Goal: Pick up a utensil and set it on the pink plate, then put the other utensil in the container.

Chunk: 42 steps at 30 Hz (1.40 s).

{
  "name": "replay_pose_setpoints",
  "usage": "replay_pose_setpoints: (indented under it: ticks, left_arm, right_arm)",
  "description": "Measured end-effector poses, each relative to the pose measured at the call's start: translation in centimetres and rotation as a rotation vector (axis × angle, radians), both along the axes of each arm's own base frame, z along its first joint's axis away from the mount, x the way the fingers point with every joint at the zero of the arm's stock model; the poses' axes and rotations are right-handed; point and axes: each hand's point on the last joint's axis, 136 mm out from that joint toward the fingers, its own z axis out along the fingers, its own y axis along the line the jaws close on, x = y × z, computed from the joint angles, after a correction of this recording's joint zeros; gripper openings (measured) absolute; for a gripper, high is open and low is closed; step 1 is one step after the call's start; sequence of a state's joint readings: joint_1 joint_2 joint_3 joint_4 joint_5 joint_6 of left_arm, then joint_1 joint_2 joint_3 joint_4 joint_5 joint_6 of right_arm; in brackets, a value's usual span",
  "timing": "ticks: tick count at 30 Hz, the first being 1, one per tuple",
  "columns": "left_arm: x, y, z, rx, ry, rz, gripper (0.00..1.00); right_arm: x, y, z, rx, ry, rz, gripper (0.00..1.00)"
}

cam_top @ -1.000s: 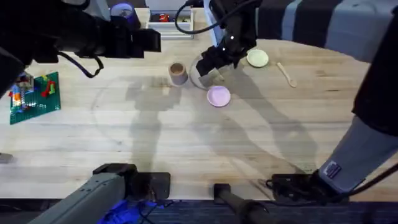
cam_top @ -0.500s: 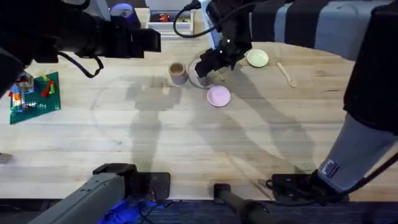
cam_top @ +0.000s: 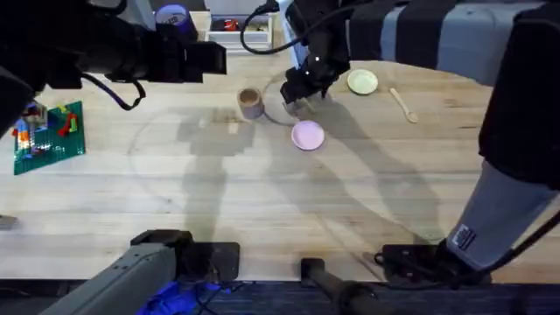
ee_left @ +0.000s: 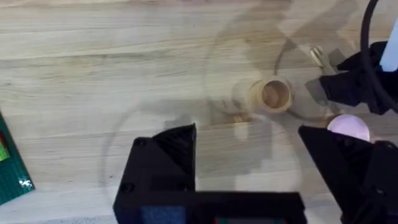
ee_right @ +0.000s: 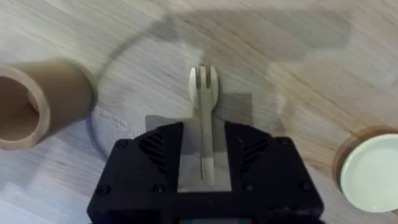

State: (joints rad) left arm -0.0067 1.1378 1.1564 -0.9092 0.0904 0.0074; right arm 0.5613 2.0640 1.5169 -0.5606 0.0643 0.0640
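2 arms: both reach out over the wooden table (cam_top: 262,201), their bases at the near edge.
Change from 1 s ago: the right gripper (cam_top: 297,90) has moved a little farther from the bases and lower toward the table, and still sits just beyond the pink plate (cam_top: 307,135); the plate, cup, spoon and yellow-green plate have stayed where they were.
Right gripper: fingers parted with a narrow gap, straddling the fork (ee_right: 203,112); the handle runs between the 2 black fingers (ee_right: 155,149) and the tines point away from the wrist. Whether the pads already press on the handle I cannot tell.
Fork: flat on the table inside a faint ring mark, between the brown cup (ee_right: 31,102) and the yellow-green plate (ee_right: 373,171).
Left gripper: held high over the table in the left wrist view (ee_left: 249,168), spread wide, gripping nothing; the cup (ee_left: 272,95) lies beyond its fingers.
Pink plate: bare, near the table's middle, just nearer the bases than the right gripper.
Brown cup: upright (cam_top: 249,102), to the left of the right gripper, nothing visible inside.
Spoon: on the table (cam_top: 403,104) at the far right, just right of the yellow-green plate (cam_top: 362,82), well apart from both grippers.
Left side: 1 green brick board (cam_top: 48,136) with coloured bricks.
Far edge: 1 blue-purple cup (cam_top: 172,17) and a white tray (cam_top: 229,33).
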Motion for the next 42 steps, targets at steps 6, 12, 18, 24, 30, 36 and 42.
replay_pose_setpoints:
  ticks: [6, 12, 18, 24, 30, 36, 42]
  left_arm:
    - [0.0, 0.0, 0.0, 0.0, 0.0, 0.0, 0.993]
    - [0.0, 0.0, 0.0, 0.0, 0.0, 0.0, 0.994]
    - [0.0, 0.0, 0.0, 0.0, 0.0, 0.0, 0.994]
    - [-0.2, 0.0, -0.1, 0.0, 0.008, 0.0, 0.994]
    - [-0.4, 0.0, -0.3, 0.0, 0.023, 0.0, 0.994]
    - [-0.5, 0.0, -0.4, 0.0, 0.027, 0.0, 0.994]
    - [-0.5, 0.0, -0.4, 0.0, 0.027, 0.0, 0.993]
  right_arm:
    - [0.0, 0.0, 0.0, 0.001, 0.0, -0.003, 0.211]
    - [0.2, 0.0, 0.1, 0.002, -0.006, -0.006, 0.046]
    - [0.3, -0.2, 0.1, 0.005, -0.005, -0.012, 0.042]
    - [0.6, -0.5, 0.2, 0.018, 0.003, -0.019, 0.035]
    - [1.5, -2.1, 1.0, 0.007, 0.006, -0.058, 0.034]
    - [2.8, -2.7, 4.2, 0.017, -0.055, -0.059, 0.034]
    - [1.1, -3.9, 7.4, -0.013, -0.056, -0.037, 0.035]
